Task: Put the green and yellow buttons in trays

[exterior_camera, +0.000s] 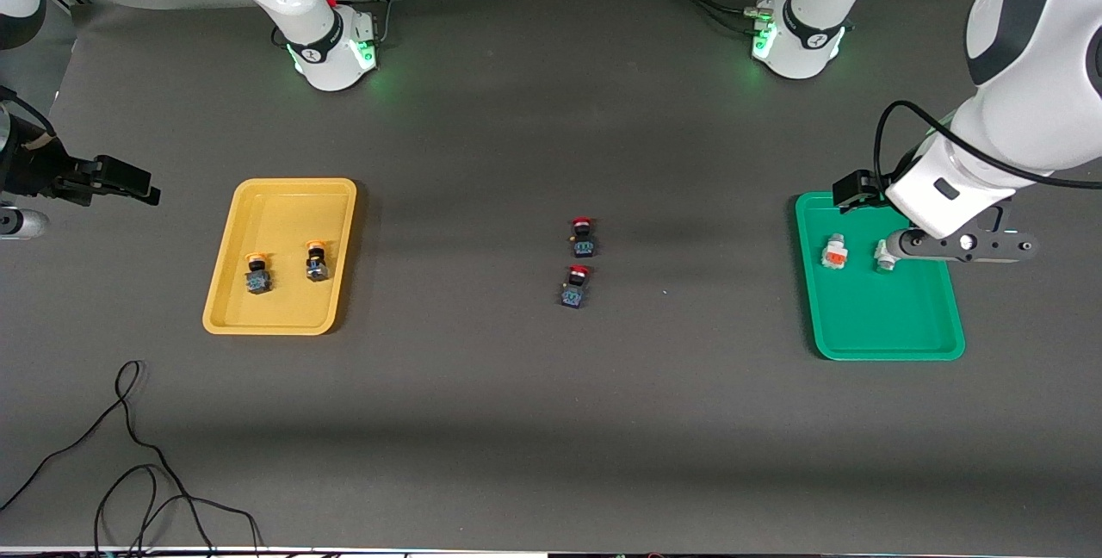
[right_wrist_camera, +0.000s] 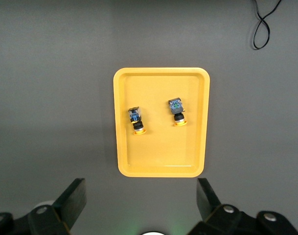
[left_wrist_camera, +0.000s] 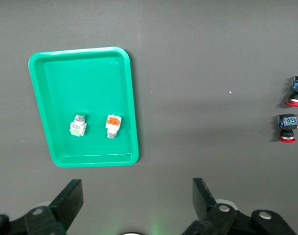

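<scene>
Two trays held buttons while both tools hung spread and empty.

Two yellow-capped buttons, one [exterior_camera: 257,274] beside the other [exterior_camera: 317,262], lay apart in the yellow tray [exterior_camera: 225,300] toward the right arm's end of the tabletop [exterior_camera: 551,420]. The green tray [exterior_camera: 887,334] toward the left arm's end carried a white button with a green face [left_wrist_camera: 78,125] and, beside it, a white button with an orange face [exterior_camera: 833,251]. Two red-capped buttons, one [exterior_camera: 582,233] farther from the front camera than the other [exterior_camera: 575,286], lay close together on the bare tabletop between the trays. The left tool [left_wrist_camera: 138,203] hovered over the green tray's edge, fingers spread, holding nothing. The right tool [right_wrist_camera: 141,203] hung beside the yellow tray, off toward the tabletop's end, fingers also spread and empty.
</scene>
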`<state>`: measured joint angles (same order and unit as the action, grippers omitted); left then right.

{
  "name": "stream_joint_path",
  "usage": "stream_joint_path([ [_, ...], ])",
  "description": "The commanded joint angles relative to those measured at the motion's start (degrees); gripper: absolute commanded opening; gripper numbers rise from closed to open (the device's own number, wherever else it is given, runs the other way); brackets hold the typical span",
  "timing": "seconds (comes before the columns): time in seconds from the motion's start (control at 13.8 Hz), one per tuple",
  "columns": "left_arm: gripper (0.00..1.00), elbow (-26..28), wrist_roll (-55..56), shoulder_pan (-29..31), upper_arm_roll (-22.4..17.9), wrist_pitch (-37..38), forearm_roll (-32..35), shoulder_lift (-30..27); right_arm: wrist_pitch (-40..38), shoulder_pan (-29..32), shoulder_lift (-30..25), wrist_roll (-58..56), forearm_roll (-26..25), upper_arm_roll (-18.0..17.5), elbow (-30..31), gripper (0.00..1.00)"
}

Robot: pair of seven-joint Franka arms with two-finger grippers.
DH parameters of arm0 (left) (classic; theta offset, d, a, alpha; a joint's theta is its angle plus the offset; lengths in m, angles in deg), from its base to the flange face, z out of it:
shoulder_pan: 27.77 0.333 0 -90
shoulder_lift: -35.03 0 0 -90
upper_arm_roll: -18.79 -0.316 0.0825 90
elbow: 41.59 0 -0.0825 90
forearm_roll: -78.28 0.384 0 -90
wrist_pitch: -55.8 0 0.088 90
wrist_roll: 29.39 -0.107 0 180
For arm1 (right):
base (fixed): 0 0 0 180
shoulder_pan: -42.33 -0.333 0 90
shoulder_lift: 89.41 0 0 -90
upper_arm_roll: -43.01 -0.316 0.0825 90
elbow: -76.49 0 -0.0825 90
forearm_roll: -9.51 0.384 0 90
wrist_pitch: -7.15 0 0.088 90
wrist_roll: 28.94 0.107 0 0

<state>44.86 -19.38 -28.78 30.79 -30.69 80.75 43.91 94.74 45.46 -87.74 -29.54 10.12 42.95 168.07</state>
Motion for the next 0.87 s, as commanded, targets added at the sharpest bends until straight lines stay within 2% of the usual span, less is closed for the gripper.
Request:
stream_joint_path([
  [0.0, 1.00, 1.36, -0.44, 1.36, -0.40, 0.62, -0.97, -1.23, 0.39, -1.02, -0.53, 1.12, -1.57, 0.76, 0.35, 1.00],
  [0.29, 0.99, 2.14, -4.54, 6.01, -0.31, 2.82, -0.97, -2.46, 0.39, -1.02, -0.35, 1.12, -2.44, 0.76, 0.18, 1.00],
  [0.58, 0.99, 9.34, -4.83, 5.84, -0.13, -1.91, -0.88, -6.76, 0.39, -1.02, -0.35, 1.12, -2.36, 0.67, 0.09, 1.00],
  [0.8, 1.00, 6.38, -6.58, 6.02, -0.22, -2.02, 0.17, -5.19, 0.39, -1.02, -0.35, 1.21, -2.36, 0.67, 0.09, 1.00],
])
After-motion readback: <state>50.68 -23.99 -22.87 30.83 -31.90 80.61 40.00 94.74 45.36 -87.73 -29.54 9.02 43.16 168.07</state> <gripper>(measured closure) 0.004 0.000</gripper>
